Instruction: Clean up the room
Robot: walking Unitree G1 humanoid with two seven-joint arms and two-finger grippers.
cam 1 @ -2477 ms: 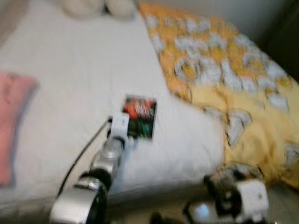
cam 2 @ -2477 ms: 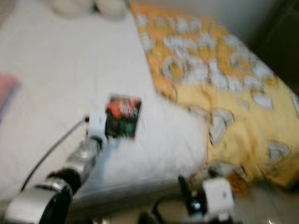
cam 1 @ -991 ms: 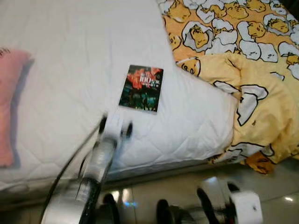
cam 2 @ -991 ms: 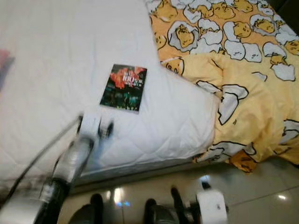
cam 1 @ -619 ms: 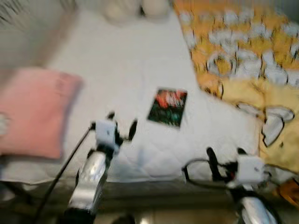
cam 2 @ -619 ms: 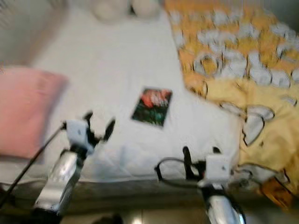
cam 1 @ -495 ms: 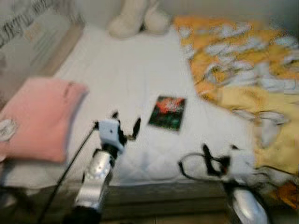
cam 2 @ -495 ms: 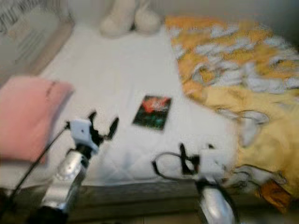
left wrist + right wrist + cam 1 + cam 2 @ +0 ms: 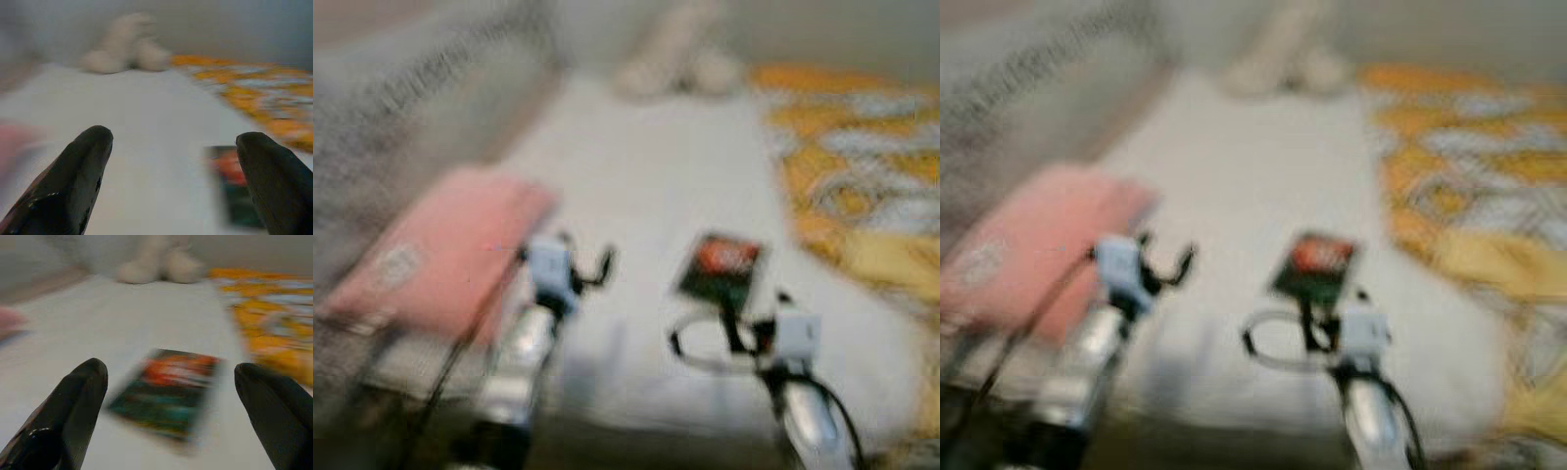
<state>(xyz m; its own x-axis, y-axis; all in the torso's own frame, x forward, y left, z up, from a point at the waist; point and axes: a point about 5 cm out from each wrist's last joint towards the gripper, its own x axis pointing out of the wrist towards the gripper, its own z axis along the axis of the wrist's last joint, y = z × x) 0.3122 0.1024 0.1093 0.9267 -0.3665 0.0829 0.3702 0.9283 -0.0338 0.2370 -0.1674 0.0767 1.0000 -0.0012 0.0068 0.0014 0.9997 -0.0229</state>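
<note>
Right wrist view: right gripper [image 9: 168, 396] with fingers spread wide, empty, aimed at the book [image 9: 168, 389] lying flat on the white bed [image 9: 646, 186]. Left gripper [image 9: 579, 266] also wide apart, empty, raised over the mattress beside a pink pillow [image 9: 445, 250]. Head views blurred. Step judged: approach to the book. Next: lower the right gripper, work a finger under a book edge.

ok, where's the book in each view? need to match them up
Left eye: book on the white bed, just beyond the right gripper.
Right eye: book, same spot.
Left wrist: book beside the left gripper's right-hand finger.
Right wrist: book centred between the fingers.
Shared landmark: yellow patterned blanket.
</note>
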